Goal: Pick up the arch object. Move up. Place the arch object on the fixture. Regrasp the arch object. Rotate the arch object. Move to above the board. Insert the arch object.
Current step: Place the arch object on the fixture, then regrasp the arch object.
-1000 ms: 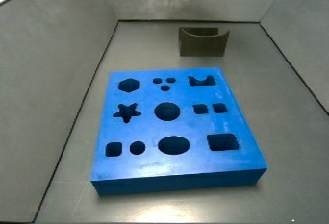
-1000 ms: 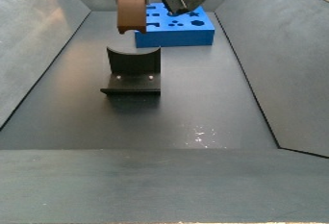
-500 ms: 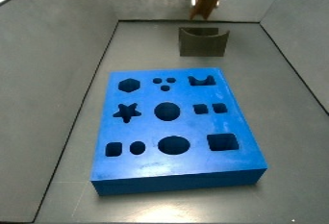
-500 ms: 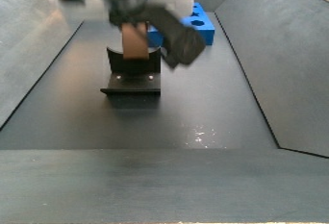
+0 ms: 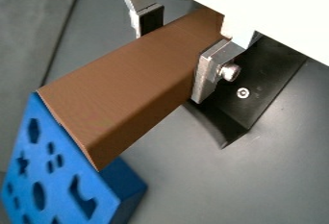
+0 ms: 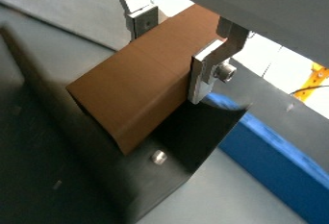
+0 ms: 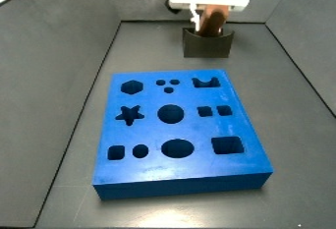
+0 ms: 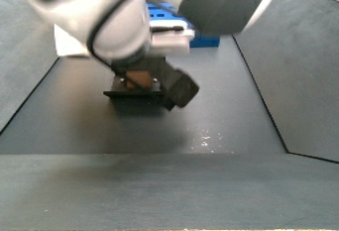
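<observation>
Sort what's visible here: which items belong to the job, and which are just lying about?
Job items: arch object, clamped in the gripper right at the fixture; board.
Lying about: nothing else visible but the grey enclosure floor.

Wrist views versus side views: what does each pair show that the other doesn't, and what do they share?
Only the wrist views show the grip: silver fingers flat on opposite faces of the arch object, the jaws shut on it. Only a side view shows the whole board with its cutouts, empty. Both show the gripper down at the fixture, holding the arch object there; whether it already rests on the fixture cannot be told.
</observation>
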Controlling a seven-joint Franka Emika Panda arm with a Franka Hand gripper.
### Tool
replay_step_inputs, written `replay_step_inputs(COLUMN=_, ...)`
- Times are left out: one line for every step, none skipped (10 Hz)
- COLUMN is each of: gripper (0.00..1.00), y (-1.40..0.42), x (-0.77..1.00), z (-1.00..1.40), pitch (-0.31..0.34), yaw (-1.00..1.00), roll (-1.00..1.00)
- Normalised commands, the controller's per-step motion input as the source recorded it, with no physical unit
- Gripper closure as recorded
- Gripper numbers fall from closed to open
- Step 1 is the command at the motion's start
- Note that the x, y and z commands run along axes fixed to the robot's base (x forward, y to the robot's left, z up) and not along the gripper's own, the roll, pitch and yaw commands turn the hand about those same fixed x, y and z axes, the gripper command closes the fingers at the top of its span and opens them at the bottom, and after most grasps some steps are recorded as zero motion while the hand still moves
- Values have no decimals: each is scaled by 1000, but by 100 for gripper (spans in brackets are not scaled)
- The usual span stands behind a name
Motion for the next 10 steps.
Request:
replay_step_inputs(gripper=100, y=70, x=114, z=-391, pitch=-9, yaw=-147, roll=-160)
replay_step_inputs(gripper=100, y=73, x=76, z=-276, pitch=-29, yaw=-110, roll=-140)
replay_step_inputs(gripper=100, y=69, x=77, z=-268, pitch=-30, yaw=-97, roll=-140)
replay_step_inputs(gripper=100, y=61, x=81, z=-260, pitch=-30, yaw=-73, roll=-140)
replay_step_inputs(gripper=0, y=0, x=0, z=0, pitch=0, yaw=0, roll=0)
replay_step_inputs(gripper=0, y=0, x=0, z=1000, pitch=-18, yaw=-28, roll=-13)
replay_step_inputs(gripper=0, y=1, x=-3, z=1000, pitch=-14, yaw=-26, roll=-13)
replay_step_inputs(gripper=0, y=6, x=-26, z=1000, pitch=-1, yaw=-5, roll=9)
replay_step_inputs(gripper=0, y=0, x=-33, z=1000, pitch=12, yaw=9, roll=29)
replay_step_inputs(gripper=0, y=0, x=-42, z=1000, pitch=23, yaw=16, roll=45)
